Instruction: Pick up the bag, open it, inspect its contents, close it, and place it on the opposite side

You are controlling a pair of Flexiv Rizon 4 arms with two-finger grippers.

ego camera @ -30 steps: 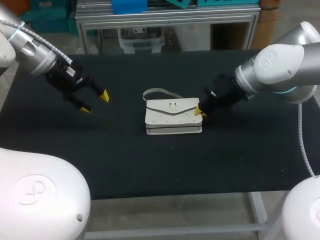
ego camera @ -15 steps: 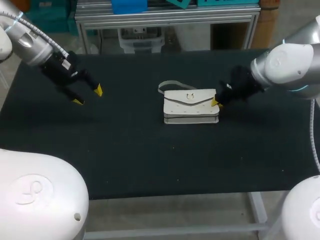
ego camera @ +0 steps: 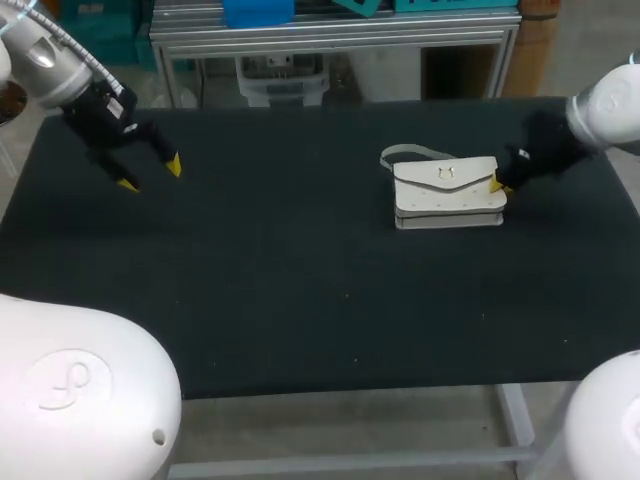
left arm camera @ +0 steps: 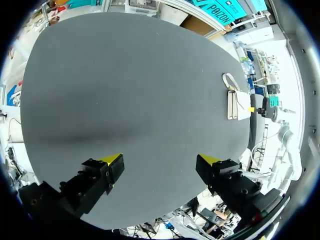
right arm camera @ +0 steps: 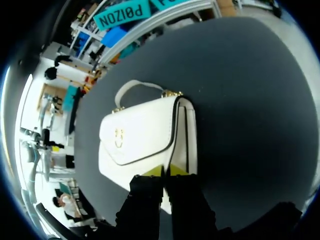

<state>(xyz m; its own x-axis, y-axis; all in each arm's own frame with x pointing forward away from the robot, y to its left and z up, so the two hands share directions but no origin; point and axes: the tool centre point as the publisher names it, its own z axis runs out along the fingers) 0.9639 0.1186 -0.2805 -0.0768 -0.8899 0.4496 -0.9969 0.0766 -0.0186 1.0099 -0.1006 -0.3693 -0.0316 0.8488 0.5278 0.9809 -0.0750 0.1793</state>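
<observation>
Yellow-tipped left claw (ego camera: 150,175) hangs open and empty over the left of the black cloth-covered surface (ego camera: 300,300). Small white flap-front handbag (ego camera: 448,190) with a short strap lies flat at right, flap closed. Right claw (ego camera: 497,183) pinches its end edge, fingers nearly together. Risk: the narrow pinch slips, or the bag pivots about this single hold.

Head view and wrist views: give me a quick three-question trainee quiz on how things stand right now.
1. True or false: the left gripper holds the bag.
2. Where on the table is the bag? A: my left side. B: the middle. C: my right side.
3. Fill in: the bag's flap is ___.

Key: 1 false; 2 C; 3 closed.
</observation>
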